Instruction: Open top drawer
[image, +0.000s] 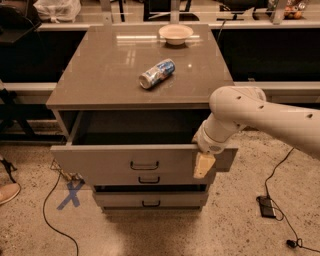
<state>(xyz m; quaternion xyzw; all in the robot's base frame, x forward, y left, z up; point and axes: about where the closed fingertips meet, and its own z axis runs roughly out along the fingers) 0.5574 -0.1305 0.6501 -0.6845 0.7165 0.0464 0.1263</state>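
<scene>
The top drawer (100, 159) is pulled out from the grey-taupe cabinet, its wide front facing me with a small black bar handle (144, 165) at centre and its dark box open above. My gripper (204, 165) hangs at the right part of the drawer front, to the right of the handle and apart from it. One cream finger (203, 166) shows against the front. The white arm (265, 117) reaches in from the right. Two narrower drawer fronts (150, 200) sit below, the bottom one slightly open.
A tipped can (157, 73) and a white bowl (175, 34) lie on the cabinet top (100, 75). Cables (55, 210) and a blue tape X (71, 194) mark the floor at left. A black power brick (266, 206) lies at right.
</scene>
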